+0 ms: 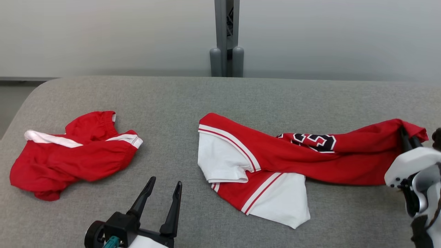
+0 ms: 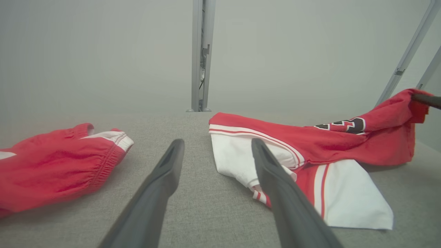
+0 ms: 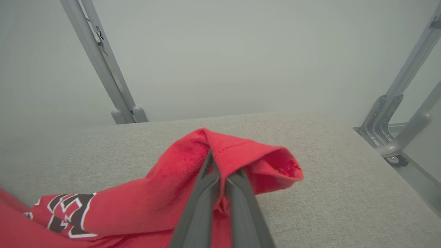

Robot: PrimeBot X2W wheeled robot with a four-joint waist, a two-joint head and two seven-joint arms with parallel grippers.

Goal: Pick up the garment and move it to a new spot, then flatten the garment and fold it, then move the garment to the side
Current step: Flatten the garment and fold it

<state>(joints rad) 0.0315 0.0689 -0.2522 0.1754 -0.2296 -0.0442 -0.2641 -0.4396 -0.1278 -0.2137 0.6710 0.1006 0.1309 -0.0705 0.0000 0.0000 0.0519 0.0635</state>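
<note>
Fingers (image 3: 203, 196) of the right gripper (image 1: 407, 136) are pinched together on a bunched hem corner of the red and white cotton jersey with a dark outlined number (image 1: 310, 158). That end is raised off the grey fabric-covered table (image 1: 220, 96) close to its right edge. The rest trails toward the middle, with the white sleeve and white panel lying flat. Gripping at the edge looks meant to let the arm lift or drag the whole garment to a new spot, so I judge this to be the first step.

Near the front edge, the left gripper (image 1: 165, 182) has its fingers spread wide and holds nothing, probably waiting to take a second corner. A crumpled pair of red shorts with white stripes (image 1: 75, 155) lies well apart, toward the left edge. A grey metal post (image 1: 226, 38) stands behind the far edge.
</note>
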